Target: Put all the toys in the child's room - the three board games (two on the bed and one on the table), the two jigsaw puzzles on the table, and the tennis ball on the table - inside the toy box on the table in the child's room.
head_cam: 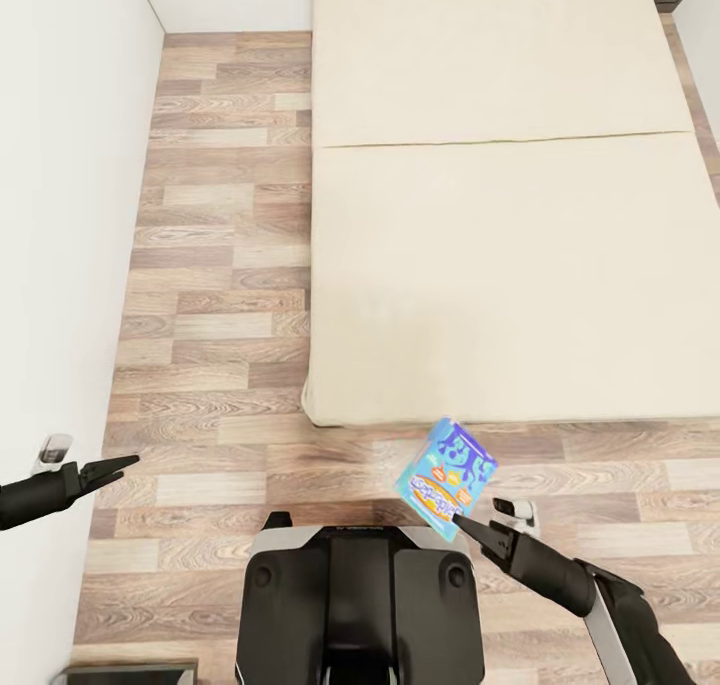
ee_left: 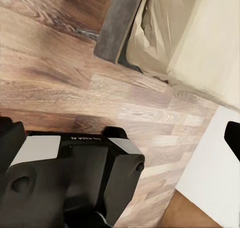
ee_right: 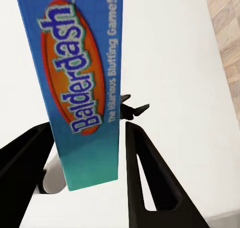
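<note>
Bed [head_cam: 500, 215] at 12–1 o'clock: cream mattress, one seam across it, top bare. Wood-plank floor [head_cam: 220, 295] runs from 9 to 6 o'clock, carrying the bed and the robot base [head_cam: 360, 605] at 6.

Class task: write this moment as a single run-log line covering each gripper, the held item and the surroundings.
right gripper: shut on blue Balderdash board game, held above wood floor | left gripper: empty, open | bed: ahead, top bare

We read "Balderdash" and "The Hilarious Bluffing Game!" on the blue board game [ee_right: 82, 83] (its narrow side).
</note>
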`<state>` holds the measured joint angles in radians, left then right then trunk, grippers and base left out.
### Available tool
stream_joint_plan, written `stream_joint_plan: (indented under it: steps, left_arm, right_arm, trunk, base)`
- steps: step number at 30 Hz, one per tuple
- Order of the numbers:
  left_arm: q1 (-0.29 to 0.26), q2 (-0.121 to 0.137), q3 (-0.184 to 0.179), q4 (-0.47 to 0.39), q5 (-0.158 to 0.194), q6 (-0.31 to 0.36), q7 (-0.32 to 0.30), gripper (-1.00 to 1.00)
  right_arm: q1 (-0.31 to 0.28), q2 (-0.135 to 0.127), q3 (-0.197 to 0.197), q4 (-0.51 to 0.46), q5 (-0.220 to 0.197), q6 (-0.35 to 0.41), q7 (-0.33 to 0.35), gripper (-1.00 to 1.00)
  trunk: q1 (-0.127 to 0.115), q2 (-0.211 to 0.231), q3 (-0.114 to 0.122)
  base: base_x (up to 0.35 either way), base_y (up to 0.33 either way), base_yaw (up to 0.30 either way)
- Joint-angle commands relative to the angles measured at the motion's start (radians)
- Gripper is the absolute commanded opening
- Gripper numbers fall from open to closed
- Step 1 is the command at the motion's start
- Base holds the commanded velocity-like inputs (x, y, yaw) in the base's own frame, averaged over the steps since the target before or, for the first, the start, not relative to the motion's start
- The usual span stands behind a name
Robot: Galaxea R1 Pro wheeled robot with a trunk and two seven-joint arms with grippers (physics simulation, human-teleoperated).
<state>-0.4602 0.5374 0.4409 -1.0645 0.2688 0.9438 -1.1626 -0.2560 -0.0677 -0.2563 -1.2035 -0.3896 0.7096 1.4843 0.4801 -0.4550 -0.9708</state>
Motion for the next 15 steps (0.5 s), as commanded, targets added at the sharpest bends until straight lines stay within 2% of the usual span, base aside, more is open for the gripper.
stream_joint_plan:
  steps: [1, 8, 15]
  left_arm:
    - [0.004, 0.0, -0.002, 0.001, 0.002, 0.006, -0.002, 1.0]
    - [0.022, 0.0, -0.01, 0.004, 0.0, 0.006, -0.001, 1.0]
    - [0.026, -0.002, -0.028, 0.003, 0.0, 0.006, 0.001, 1.0]
  right_arm:
    - [0.003, 0.0, 0.0, -0.001, -0.002, 0.001, 0.005, -1.0]
    - [0.013, 0.001, 0.0, 0.01, -0.004, -0.072, 0.015, -1.0]
    - [0.015, 0.0, 0.0, 0.037, -0.003, -0.092, 0.019, -1.0]
  trunk:
    - [-0.003, 0.006, 0.002]
    - [-0.03, 0.055, 0.024]
    - [-0.03, 0.055, 0.024]
  base:
    - [0.0, 0.0, 0.0]
    - [0.0, 0.0, 0.0]
    - [0.0, 0.0, 0.0]
